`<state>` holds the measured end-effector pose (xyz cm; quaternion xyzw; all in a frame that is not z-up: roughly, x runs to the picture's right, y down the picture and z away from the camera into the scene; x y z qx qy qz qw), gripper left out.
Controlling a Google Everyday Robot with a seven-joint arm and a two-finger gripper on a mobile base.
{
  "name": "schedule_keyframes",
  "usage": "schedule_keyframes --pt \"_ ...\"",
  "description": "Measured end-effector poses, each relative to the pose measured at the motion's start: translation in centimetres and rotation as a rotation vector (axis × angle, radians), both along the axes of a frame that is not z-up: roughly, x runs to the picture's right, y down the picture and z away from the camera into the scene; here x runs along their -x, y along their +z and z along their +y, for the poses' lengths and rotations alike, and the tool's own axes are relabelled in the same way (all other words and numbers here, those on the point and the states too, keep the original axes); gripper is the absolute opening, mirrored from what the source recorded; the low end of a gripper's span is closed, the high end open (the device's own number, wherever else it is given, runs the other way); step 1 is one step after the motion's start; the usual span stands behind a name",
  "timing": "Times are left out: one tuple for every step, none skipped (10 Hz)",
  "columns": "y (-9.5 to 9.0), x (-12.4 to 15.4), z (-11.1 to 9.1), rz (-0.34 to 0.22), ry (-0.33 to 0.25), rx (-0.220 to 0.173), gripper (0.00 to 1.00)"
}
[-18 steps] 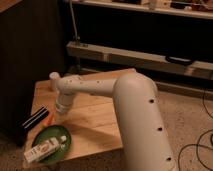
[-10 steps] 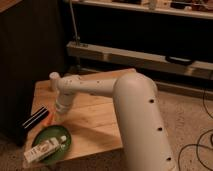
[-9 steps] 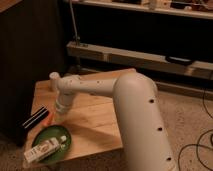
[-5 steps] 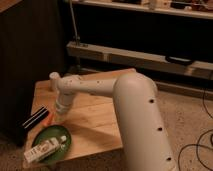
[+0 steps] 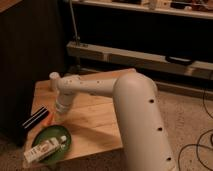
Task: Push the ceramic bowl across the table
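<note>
Hanging above the table (image 5: 96, 121), gripper (image 5: 62, 108) (mostly hidden); ceramic bowl (image 5: 48, 133) nearby.

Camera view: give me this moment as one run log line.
gripper low over table, by far rim of ceramic bowl | bowl at table's near left corner, carton lying in it | contact unclear

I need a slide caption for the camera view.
Gripper above the table, just beyond the ceramic bowl, which carries a carton.
</note>
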<state>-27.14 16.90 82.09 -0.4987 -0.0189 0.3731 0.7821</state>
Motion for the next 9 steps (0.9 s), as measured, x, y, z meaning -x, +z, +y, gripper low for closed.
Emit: schedule_keyframes --pt "-0.3 0.0 -0.3 -0.004 -0.002 -0.014 0.04" --pt "-1.0 0.0 -0.9 -0.017 0.0 -0.043 0.04" --pt "-2.2 0.0 -1.8 -0.032 0.0 -0.074 0.04" --pt "-3.9 -0.1 -3.0 -0.049 0.002 -0.106 0.04" --pt "-6.6 -0.3 -4.9 -0.073 0.001 -0.145 0.04" --pt "-8.4 -0.4 -5.9 -0.085 -0.004 -0.165 0.04" --pt "-10.0 -0.4 -6.8 -0.093 -0.013 -0.183 0.04" --pt "-12.9 -0.3 -7.6 -0.062 -0.048 -0.207 0.04" --pt "-14.9 -0.1 -7.8 -0.019 -0.09 -0.23 0.04"
